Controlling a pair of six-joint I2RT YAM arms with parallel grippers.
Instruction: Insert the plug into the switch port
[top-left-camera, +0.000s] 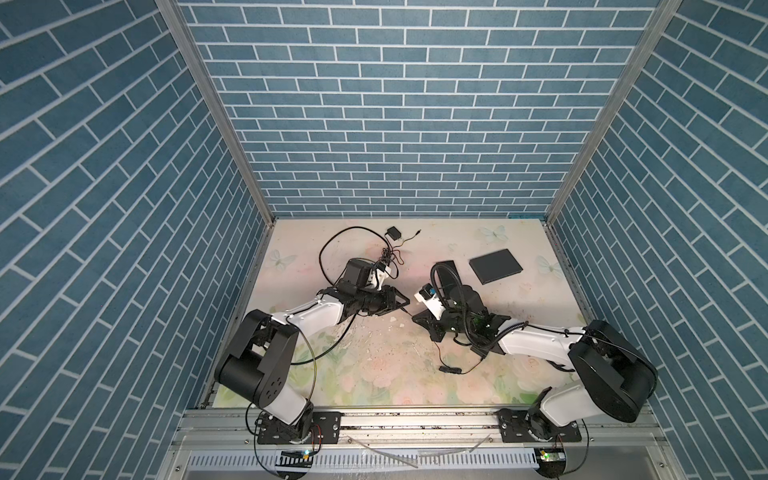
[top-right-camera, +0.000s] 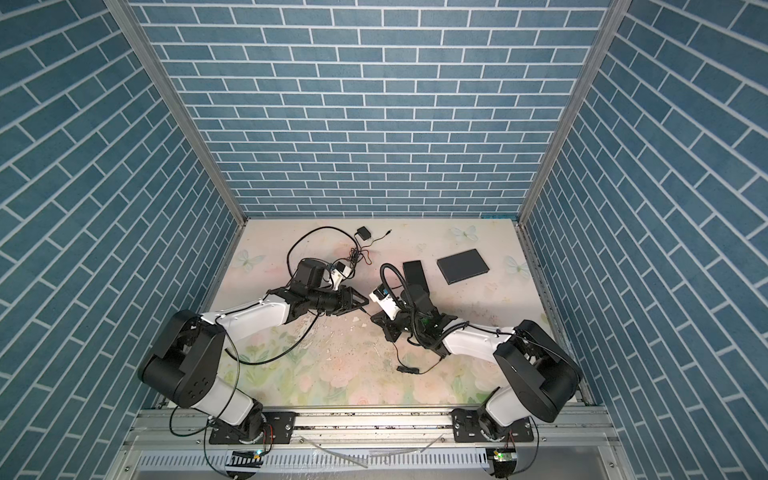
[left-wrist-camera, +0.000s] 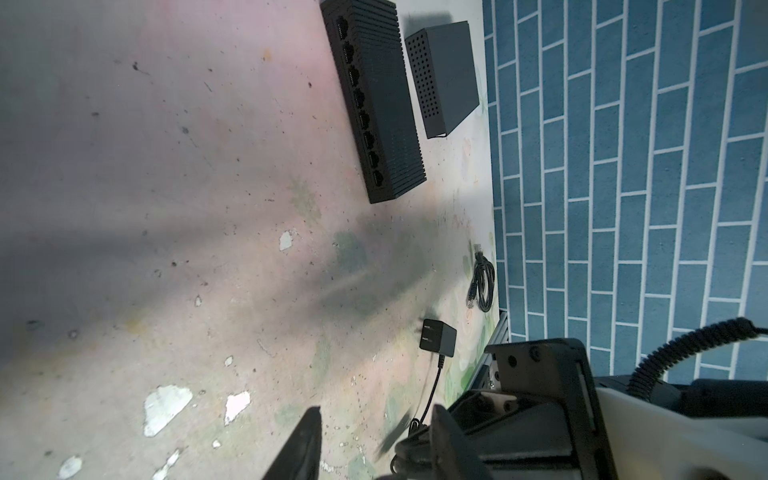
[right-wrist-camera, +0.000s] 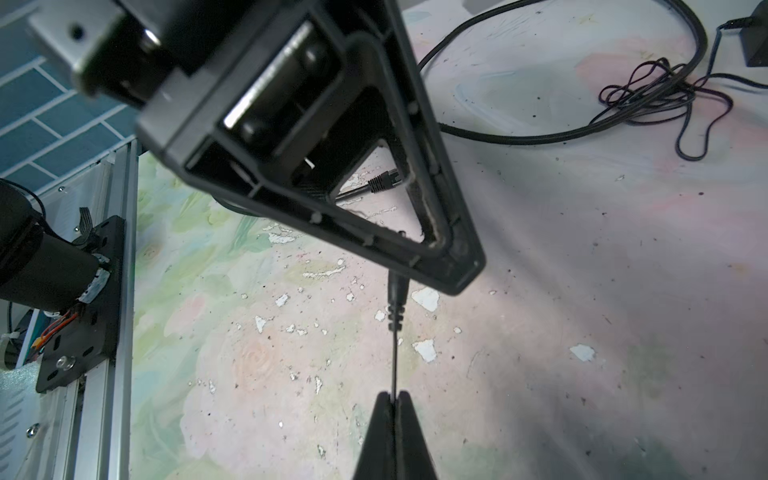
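The black switch lies on the floral mat with a row of several ports along one side; in both top views it sits just beyond the right arm. My right gripper is shut on a thin black cable just behind its small black plug. The plug points at my left gripper, whose jaws stand apart. One left finger covers the plug's tip, so I cannot tell whether the tip lies between the left jaws.
A flat black box lies beside the switch. A black power adapter and a coiled network cable lie near the right rail. Another adapter with tangled cables lies at the back left.
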